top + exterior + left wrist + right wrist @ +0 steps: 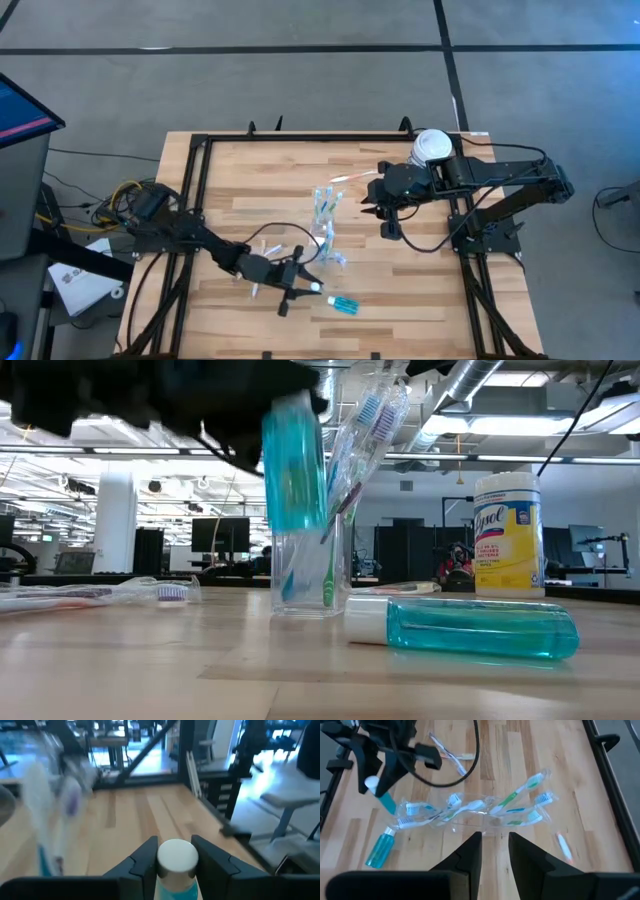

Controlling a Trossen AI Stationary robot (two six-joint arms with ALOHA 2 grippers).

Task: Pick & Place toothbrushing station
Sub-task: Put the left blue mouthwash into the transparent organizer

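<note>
A clear tumbler [326,218] stands mid-table with several toothbrushes [365,430] upright in it; it also shows in the low view [308,575]. My left gripper [298,285] is near the table's front edge, shut on a small blue tube with a white cap [176,856], lifted in front of the tumbler [293,460]. A second blue tube [343,305] lies on its side on the table [470,628]. My right gripper [385,215] is open and empty, just right of the tumbler, above the table [495,845]. My left gripper pinches the tube at its cap end [175,870] between its two fingers [145,862]. The fingers come from the table's left. The white cap [372,783] shows between the fingertips, and the blue body [388,803] hangs tilted below them, clear of the table.
Loose wrapped toothbrushes [268,250] lie left of the tumbler, and another [350,177] lies behind it. A yellow container with a white lid [432,146] stands at the far right. A dark frame [195,180] runs along the table's edges.
</note>
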